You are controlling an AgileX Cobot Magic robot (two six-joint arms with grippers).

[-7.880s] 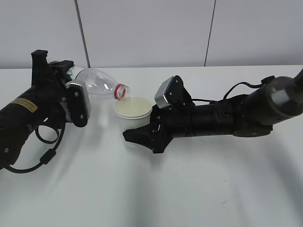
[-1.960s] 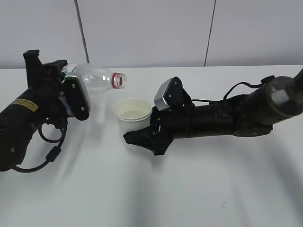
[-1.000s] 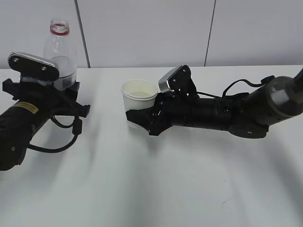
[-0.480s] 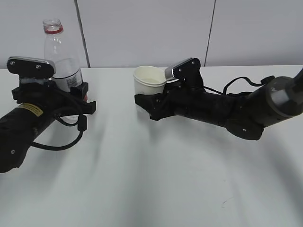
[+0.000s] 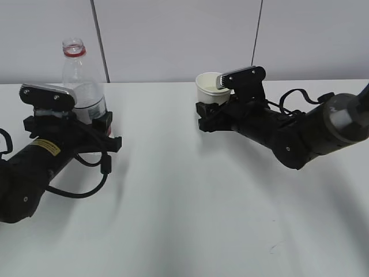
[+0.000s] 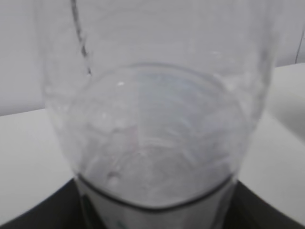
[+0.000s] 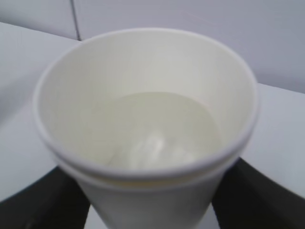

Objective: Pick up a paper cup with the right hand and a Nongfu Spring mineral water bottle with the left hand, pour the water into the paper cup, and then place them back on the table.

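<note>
The clear water bottle [image 5: 78, 81] with its red neck ring stands upright at the left, held low on its body by my left gripper [image 5: 86, 124]. In the left wrist view the bottle [image 6: 152, 133] fills the frame between the dark jaws, with water in it. The white paper cup [image 5: 209, 89] is upright at the back middle, held by my right gripper [image 5: 210, 109]. In the right wrist view the cup [image 7: 147, 124] sits between the jaws and has water in its bottom. Whether the bottle and the cup rest on the white table [image 5: 184, 219] I cannot tell.
A small dark scuff mark [image 5: 275, 248] lies on the table at the front right. A pale panelled wall [image 5: 173, 34] runs behind the table's far edge. A looped black cable [image 5: 78, 182] hangs under the left arm.
The bottle has gone from tilted over the cup to upright and moved left. The right gripper has carried the cup right and toward the back.
</note>
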